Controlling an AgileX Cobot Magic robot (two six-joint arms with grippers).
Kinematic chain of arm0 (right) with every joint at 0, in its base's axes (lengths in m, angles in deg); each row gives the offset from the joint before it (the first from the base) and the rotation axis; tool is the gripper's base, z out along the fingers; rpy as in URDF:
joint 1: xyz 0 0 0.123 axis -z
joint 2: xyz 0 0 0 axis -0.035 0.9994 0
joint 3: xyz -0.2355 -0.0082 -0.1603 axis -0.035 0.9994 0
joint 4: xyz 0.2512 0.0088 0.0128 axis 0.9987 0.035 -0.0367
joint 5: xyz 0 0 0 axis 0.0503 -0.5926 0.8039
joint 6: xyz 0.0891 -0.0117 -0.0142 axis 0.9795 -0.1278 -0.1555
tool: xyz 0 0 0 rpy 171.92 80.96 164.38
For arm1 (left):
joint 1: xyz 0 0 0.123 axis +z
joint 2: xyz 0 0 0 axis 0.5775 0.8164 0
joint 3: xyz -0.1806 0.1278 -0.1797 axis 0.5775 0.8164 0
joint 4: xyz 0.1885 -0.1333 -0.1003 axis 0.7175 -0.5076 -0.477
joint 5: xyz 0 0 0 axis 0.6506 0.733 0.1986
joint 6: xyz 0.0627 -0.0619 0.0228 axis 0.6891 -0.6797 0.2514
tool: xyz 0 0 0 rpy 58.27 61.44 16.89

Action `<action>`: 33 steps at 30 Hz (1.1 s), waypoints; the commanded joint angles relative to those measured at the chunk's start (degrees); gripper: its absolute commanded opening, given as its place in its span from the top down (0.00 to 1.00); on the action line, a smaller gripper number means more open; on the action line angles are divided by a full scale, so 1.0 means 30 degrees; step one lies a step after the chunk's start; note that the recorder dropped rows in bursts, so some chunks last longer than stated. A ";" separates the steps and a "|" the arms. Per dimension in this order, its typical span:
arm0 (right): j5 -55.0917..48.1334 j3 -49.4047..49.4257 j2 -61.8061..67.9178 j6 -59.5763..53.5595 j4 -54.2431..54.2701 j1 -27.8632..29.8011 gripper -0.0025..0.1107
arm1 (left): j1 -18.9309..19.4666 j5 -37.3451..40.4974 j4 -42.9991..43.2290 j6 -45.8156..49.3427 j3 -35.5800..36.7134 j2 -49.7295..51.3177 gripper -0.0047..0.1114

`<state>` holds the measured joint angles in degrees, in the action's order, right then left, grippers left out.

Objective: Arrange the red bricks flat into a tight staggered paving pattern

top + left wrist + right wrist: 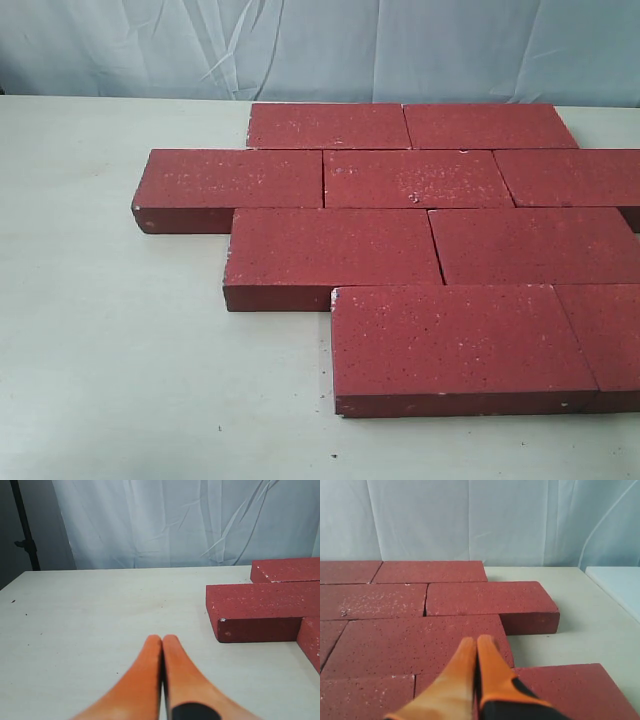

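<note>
red bricks (pixel 400 240) lie flat in four staggered rows on the surface (pixel 100 350); left fingers (pixel 142 680) and right fingers (pixel 495 665) are closed, empty. the right pair sits over the rows; a stray nudge could open joints

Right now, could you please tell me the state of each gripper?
Left gripper: jaws closed, holding nothing, over the table.
Right gripper: jaws closed, holding nothing, over the red bricks.
</note>
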<state>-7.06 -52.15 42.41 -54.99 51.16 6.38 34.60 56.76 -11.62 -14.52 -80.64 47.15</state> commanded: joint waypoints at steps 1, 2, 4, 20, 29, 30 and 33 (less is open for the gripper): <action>0.1335 0.1013 -0.0135 0.0048 -0.0200 0.0058 0.99 | -0.0002 -0.0282 0.0001 -0.0125 0.0095 -0.0094 0.96; 0.1361 0.1013 -0.0135 0.0048 -0.0200 0.0058 0.99 | -0.0002 -0.0336 0.0001 -0.0125 0.0095 -0.0094 0.96; 0.0773 0.1013 -0.0135 0.0048 -0.0167 0.0058 0.99 | -0.0002 -0.0333 0.0038 -0.0125 0.0095 -0.0094 0.96; 0.0424 0.1013 -0.0135 0.0147 -0.0167 0.0058 0.99 | -0.0002 -0.0333 0.0038 -0.0125 0.0095 -0.0094 0.96; 0.0424 0.1013 -0.0135 0.0147 -0.0167 0.0058 0.99 | -0.0002 -0.0333 0.0038 -0.0125 0.0095 -0.0094 0.96; 0.0424 0.1013 -0.0135 0.0147 -0.0167 0.0058 0.99 | -0.0002 -0.0333 0.0038 -0.0125 0.0095 -0.0094 0.96; 0.0424 0.1013 -0.0135 0.0147 -0.0167 0.0058 0.99 | -0.0002 -0.0333 0.0038 -0.0125 0.0095 -0.0094 0.96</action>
<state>-6.21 -49.41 42.35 -54.64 51.16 6.38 34.60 56.73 -11.62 -14.52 -80.64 47.15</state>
